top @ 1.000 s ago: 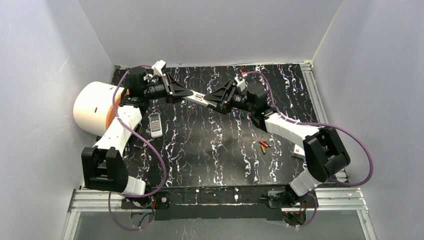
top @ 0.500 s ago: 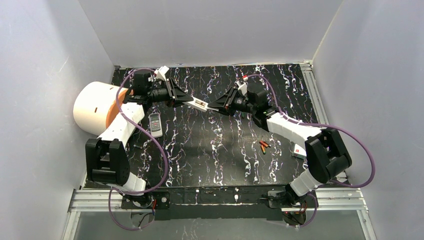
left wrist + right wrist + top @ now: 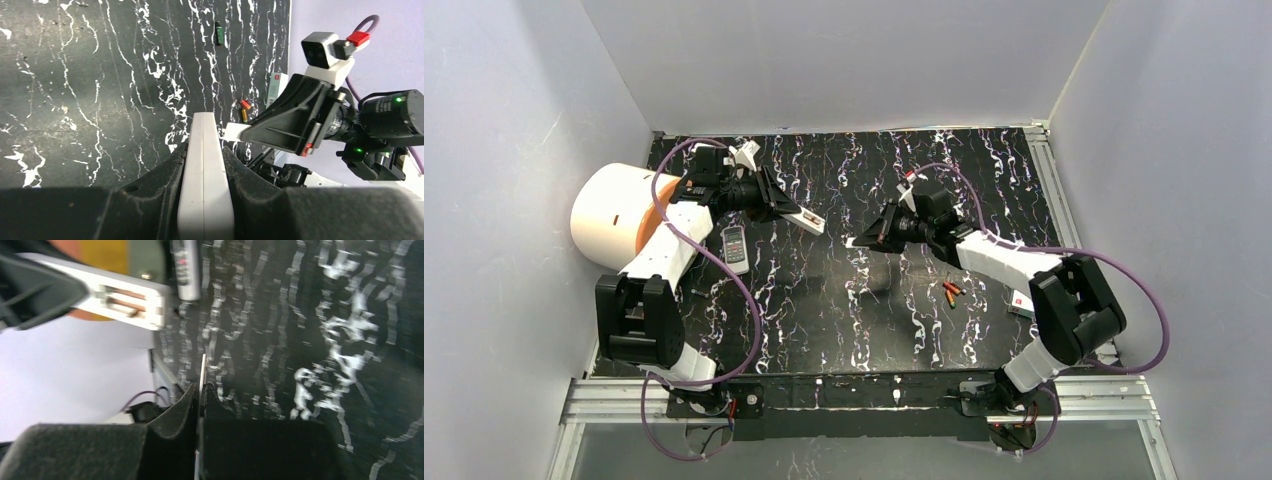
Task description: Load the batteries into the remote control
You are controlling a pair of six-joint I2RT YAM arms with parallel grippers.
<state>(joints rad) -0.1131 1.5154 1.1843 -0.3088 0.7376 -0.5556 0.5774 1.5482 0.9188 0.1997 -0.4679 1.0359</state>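
Observation:
My left gripper (image 3: 790,208) is shut on a white remote control (image 3: 810,219), held off the table at the back left. In the left wrist view the remote control (image 3: 205,165) sits edge-on between the pads. Its open battery compartment (image 3: 120,302) shows in the right wrist view. My right gripper (image 3: 860,242) is shut on a thin white battery cover (image 3: 202,371), a short gap right of the remote's tip. The batteries (image 3: 951,292), small and orange-red, lie on the black mat to the right and also appear in the left wrist view as batteries (image 3: 244,110).
A second grey remote (image 3: 736,249) lies on the mat under the left arm. A large white and orange cylinder (image 3: 614,215) stands at the left edge. A small white box (image 3: 1022,302) lies near the right arm. A dark green battery (image 3: 218,33) lies apart.
The right gripper closed on the battery cover and drew back right and nearer. The left gripper lowered the remote and brought it a little nearer, and a gap has opened between them.

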